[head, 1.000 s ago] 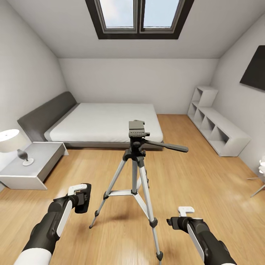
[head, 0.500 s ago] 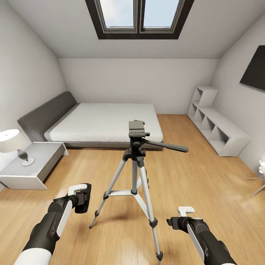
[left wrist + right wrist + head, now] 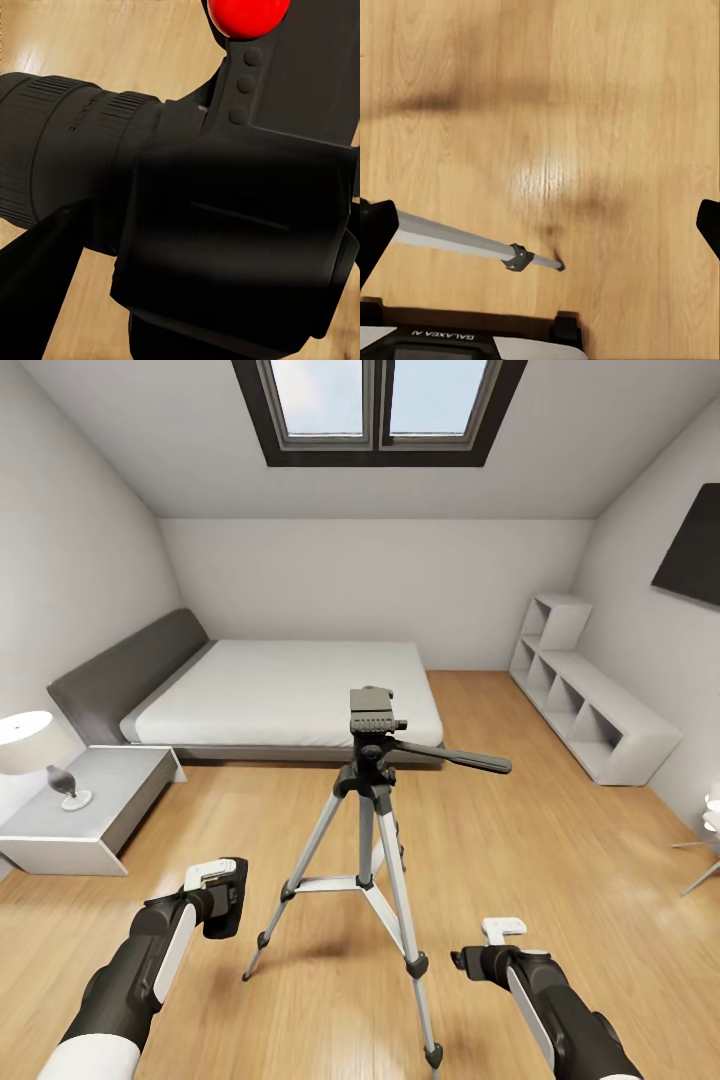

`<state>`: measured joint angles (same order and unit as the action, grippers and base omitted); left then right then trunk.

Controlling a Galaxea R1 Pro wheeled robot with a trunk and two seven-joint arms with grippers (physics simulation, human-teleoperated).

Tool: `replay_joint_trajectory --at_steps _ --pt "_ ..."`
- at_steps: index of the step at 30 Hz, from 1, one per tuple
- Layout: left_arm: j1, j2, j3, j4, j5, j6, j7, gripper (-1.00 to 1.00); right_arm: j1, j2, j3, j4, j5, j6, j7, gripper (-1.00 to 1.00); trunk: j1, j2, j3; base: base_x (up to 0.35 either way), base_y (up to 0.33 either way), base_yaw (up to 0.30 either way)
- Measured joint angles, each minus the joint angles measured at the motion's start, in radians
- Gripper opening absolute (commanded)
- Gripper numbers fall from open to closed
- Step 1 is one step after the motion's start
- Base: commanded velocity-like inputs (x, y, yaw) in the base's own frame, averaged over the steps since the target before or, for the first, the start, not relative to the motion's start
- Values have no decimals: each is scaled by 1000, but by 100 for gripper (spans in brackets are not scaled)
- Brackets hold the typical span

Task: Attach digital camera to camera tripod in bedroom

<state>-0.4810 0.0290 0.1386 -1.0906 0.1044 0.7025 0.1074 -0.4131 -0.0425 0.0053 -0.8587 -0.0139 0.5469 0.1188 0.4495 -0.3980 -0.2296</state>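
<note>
Since your left fingers are clamped on the camera low beside the tripod and the right fingers are spread empty, lifting carelessly could clip the pan handle and topple it.

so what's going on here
A two-armed robot stands in a bedroom facing a tripod on the wood floor. Its left gripper holds a black camera, low and left of the tripod. The right gripper hangs open and empty over the floor, near a tripod leg. The tripod head is bare, so the camera isn't mounted yet.
</note>
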Motion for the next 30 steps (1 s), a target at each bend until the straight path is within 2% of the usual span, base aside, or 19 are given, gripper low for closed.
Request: replay_joint_trajectory --at_steps 5,12,14,18,24,30 --pt "0 0 -1 0 0 0 0 -100 0 0 29 -8 5 -21 8 100 0 0 0 0 0 0" --pt "0 0 -1 0 0 -1 -1 -100 0 2 141 -13 12 -38 15 100 0 0 0 0 0 0" --pt "0 0 -1 0 0 -1 -1 -100 0 2 157 -14 12 -39 18 100 0 0 0 0 0 0" --pt "0 0 -1 0 0 -1 -1 -100 0 2 177 -34 7 -41 35 100 0 0 0 0 0 0" --pt "0 -1 -3 1 0 0 0 -100 0 3 186 -82 4 -42 54 100 0 0 0 0 0 0" --pt "0 -1 -3 1 0 0 -1 -100 0 6 188 -171 3 -43 53 100 0 0 0 0 0 0"
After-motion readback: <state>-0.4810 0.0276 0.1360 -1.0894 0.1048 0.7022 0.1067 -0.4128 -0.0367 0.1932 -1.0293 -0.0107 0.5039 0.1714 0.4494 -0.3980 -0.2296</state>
